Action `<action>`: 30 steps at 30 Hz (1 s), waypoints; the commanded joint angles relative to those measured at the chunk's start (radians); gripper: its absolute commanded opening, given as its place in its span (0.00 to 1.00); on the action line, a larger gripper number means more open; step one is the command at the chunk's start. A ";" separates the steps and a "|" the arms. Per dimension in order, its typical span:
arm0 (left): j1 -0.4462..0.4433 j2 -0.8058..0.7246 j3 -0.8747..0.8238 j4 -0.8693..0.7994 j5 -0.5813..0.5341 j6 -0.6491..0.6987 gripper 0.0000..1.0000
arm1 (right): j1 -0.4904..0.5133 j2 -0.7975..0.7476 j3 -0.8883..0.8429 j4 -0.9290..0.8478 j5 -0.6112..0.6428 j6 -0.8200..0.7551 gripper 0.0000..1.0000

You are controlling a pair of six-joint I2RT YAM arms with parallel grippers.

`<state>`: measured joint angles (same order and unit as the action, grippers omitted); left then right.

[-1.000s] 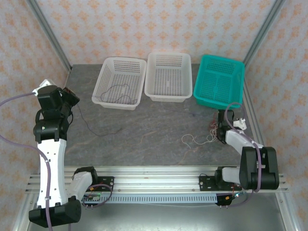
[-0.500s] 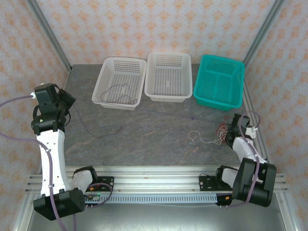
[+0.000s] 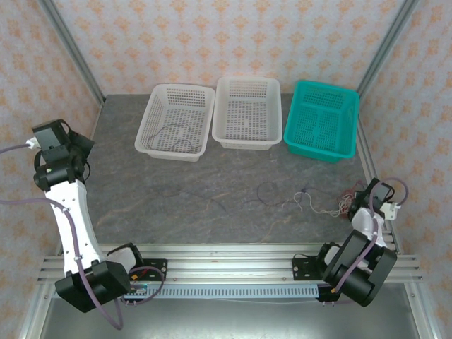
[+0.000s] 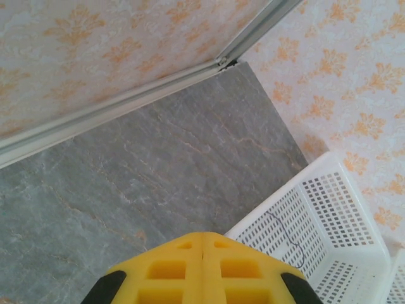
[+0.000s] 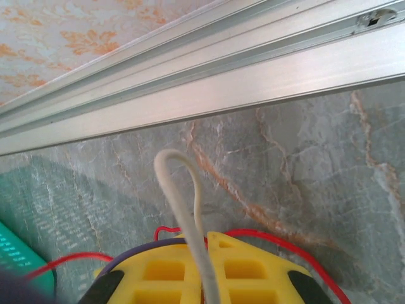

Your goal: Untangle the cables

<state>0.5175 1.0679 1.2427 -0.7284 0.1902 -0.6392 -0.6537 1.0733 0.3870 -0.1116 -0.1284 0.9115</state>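
The cables lie across the table's near right. A dark cable (image 3: 212,201) trails left of a dark loop (image 3: 267,191). A white cable (image 3: 300,205) leads right into a reddish bunch (image 3: 346,205) at my right gripper (image 3: 361,203). In the right wrist view that gripper (image 5: 204,235) is shut on the white cable (image 5: 183,190), whose loop sticks out past the fingertips. A red wire (image 5: 272,239) and a purple one (image 5: 136,248) curl around the jaws. My left gripper (image 3: 83,150) hangs at the far left. Its jaws (image 4: 202,235) meet with nothing visible between them.
Three baskets stand along the back: a white one (image 3: 150,138) holding a thin dark wire (image 3: 173,134), a second white one (image 3: 247,141) and a teal one (image 3: 293,138). An aluminium frame rail (image 5: 240,82) runs close in front of the right gripper. The left white basket (image 4: 329,171) lies to the right of the left gripper.
My right gripper has swung to the near right corner, dragging the white and red cables with it. My left arm has pulled back left. The dark cable now lies stretched across the table's middle.
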 commanded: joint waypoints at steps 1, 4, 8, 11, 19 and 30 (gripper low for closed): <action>0.011 0.012 0.031 0.017 -0.040 -0.001 0.00 | -0.054 0.000 0.017 0.030 -0.017 -0.021 0.00; 0.007 0.022 -0.002 0.094 0.090 0.010 0.00 | -0.056 0.015 0.010 0.113 -0.159 -0.075 0.00; -0.172 0.008 -0.056 0.261 0.281 0.161 0.00 | 0.023 0.051 0.051 0.140 -0.434 -0.175 0.00; -0.403 -0.021 -0.097 0.335 0.285 0.248 0.00 | 0.135 0.019 0.078 0.098 -0.464 -0.216 0.00; -1.067 0.102 -0.202 0.460 0.105 0.274 0.09 | 0.260 -0.050 0.116 0.048 -0.399 -0.204 0.00; -1.399 0.603 -0.044 0.516 -0.034 0.008 0.32 | 0.272 -0.050 0.097 0.062 -0.417 -0.175 0.00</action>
<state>-0.8593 1.6176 1.1225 -0.2096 0.2386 -0.5571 -0.3866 1.0340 0.4808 -0.0452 -0.5331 0.7288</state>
